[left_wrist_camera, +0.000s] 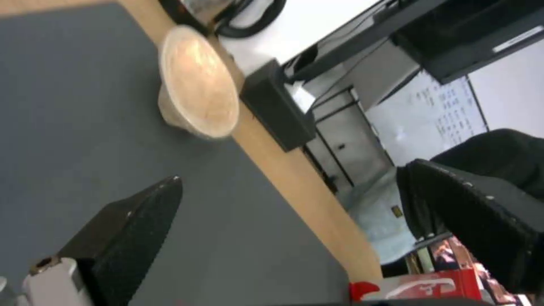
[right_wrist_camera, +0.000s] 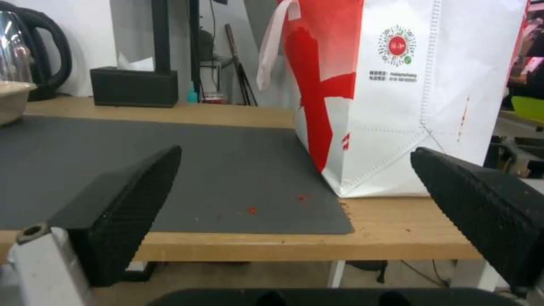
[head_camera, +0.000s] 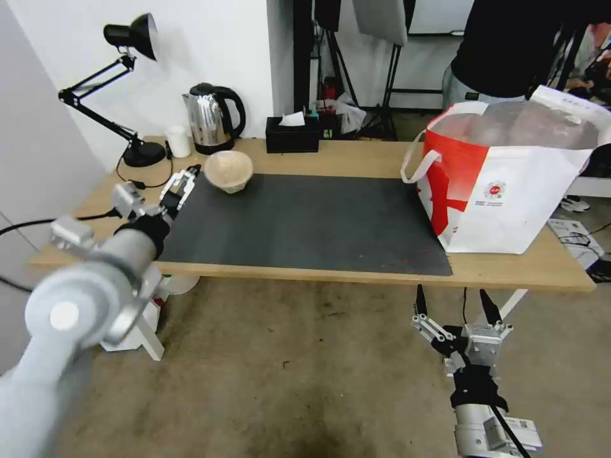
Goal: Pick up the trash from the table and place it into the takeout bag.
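The left gripper (head_camera: 184, 181), jaws wide and empty, hovers just beside the bowl (head_camera: 228, 170), which lies at its two o'clock; the right gripper (head_camera: 453, 304) hangs wide open in front of the table (head_camera: 356, 159), above its top.

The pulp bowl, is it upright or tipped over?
Upright: the pulp bowl rests on its base on the mat, its open rim facing up.

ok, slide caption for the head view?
Left gripper open beside the beige bowl on the table; takeout bag waiting at right.

The dark grey rubbery mat (head_camera: 305, 222) lies bare between the round beige pulp bowl (head_camera: 228, 170) and the large white-and-red takeout bag (head_camera: 503, 184).
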{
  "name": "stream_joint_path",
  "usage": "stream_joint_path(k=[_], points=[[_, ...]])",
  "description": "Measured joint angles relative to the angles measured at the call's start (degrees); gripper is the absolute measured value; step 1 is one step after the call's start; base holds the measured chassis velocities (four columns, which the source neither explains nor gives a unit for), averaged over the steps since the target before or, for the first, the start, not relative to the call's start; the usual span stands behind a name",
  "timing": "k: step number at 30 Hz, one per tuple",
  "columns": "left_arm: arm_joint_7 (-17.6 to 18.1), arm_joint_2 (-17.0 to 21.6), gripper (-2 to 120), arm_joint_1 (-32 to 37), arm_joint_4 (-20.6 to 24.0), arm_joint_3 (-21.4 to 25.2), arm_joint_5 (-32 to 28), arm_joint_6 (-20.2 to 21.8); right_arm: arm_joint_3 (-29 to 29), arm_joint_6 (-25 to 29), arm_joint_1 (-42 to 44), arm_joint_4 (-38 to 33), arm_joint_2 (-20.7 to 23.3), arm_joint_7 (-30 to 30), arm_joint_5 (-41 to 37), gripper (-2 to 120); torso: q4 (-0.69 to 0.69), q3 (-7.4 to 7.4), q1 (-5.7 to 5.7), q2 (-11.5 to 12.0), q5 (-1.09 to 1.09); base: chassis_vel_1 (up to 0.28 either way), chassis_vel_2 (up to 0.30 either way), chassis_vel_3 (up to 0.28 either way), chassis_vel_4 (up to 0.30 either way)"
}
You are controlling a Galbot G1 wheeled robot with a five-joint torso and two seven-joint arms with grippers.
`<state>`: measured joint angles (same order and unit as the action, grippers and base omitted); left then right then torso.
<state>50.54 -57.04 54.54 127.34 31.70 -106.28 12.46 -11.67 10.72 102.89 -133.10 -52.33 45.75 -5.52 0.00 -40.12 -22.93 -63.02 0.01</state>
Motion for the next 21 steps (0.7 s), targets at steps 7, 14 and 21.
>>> stream_joint_path(k=[7,14,21], points=[[1.6,-1.4,100,-6.2,-5.1,-2.1,-4.5,3.2,0.0,0.0,0.0,0.0,0.0,0.0,0.0,100,0.00,0.00,0.00,0.0,0.00,0.000,0.000,0.000,0.000],[3.2,-3.0,100,-9.9,-11.0,-3.5,-6.2,7.0,0.0,0.0,0.0,0.0,0.0,0.0,0.0,100,0.00,0.01,0.01,0.0,-0.01,0.000,0.000,0.000,0.000],[2.7,-4.1,100,-12.2,-15.7,-4.3,-5.9,8.9,0.0,0.0,0.0,0.0,0.0,0.0,0.0,100,0.00,0.01,0.01,0.0,-0.02,0.000,0.000,0.000,0.000]])
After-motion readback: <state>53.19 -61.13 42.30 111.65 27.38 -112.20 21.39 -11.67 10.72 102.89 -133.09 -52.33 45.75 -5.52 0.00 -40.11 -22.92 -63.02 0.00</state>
